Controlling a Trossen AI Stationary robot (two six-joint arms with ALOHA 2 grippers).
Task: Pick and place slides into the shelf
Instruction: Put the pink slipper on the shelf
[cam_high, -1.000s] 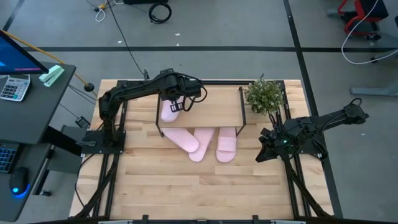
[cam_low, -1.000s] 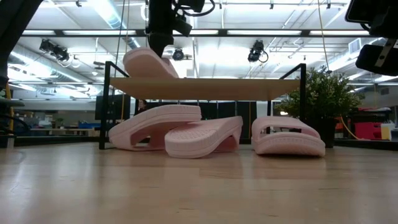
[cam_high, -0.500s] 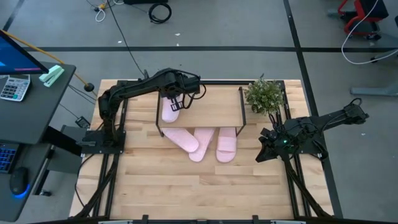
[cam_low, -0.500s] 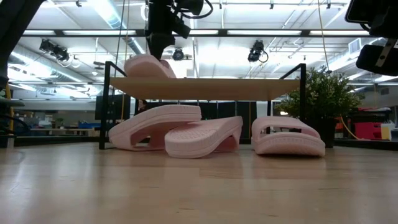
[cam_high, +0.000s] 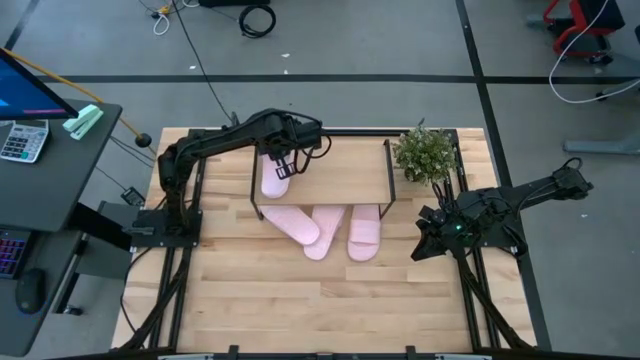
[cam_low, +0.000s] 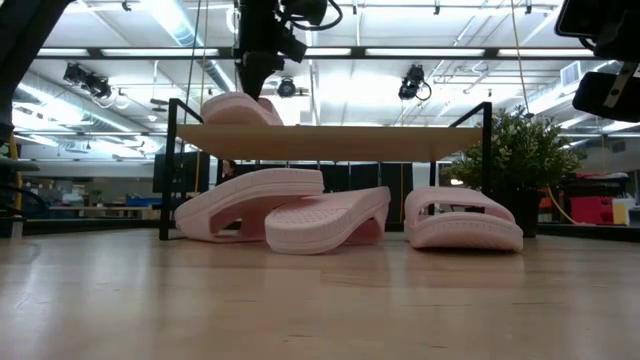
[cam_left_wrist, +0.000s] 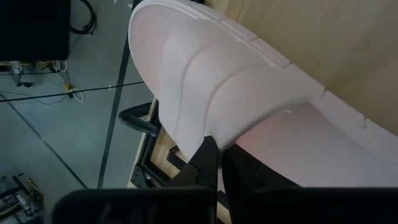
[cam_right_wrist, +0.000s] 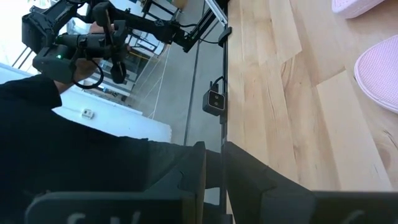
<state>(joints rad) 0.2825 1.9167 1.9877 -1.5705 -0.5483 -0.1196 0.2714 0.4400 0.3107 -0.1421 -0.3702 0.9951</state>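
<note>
The shelf (cam_high: 345, 172) (cam_low: 340, 141) stands at the table's far side. One pale pink slide (cam_high: 274, 180) (cam_low: 238, 108) (cam_left_wrist: 236, 93) lies on the left end of its top board, with my left gripper (cam_high: 283, 166) (cam_low: 256, 88) (cam_left_wrist: 221, 167) above it and shut on it. Three more slides (cam_high: 291, 223) (cam_high: 326, 236) (cam_high: 365, 231) lie on the table under and in front of the shelf; in the low view the middle slide (cam_low: 330, 218) leans against the left slide (cam_low: 250, 200). My right gripper (cam_high: 428, 238) (cam_right_wrist: 214, 171) waits slightly open over the table's right edge. My left gripper holds the slide on the shelf by the edge of its wide strap (cam_left_wrist: 214, 127), pinched between the two fingers. The fingers come from above, pointing down. The slide's sole rests on the left end of the top board (cam_low: 215, 128), nearly flat.
A potted plant (cam_high: 425, 152) (cam_low: 520, 150) stands just beyond the shelf's right end. The right part of the shelf's top board (cam_high: 355, 170) is bare. The near half of the wooden table (cam_high: 330, 300) is open. A desk with a calculator (cam_high: 22, 140) stands off the table's left.
My left gripper has moved down a little over the shelf's left end. The slide it holds, earlier tilted with one end raised above the board, has come down and now lies nearly flat on the top board.
</note>
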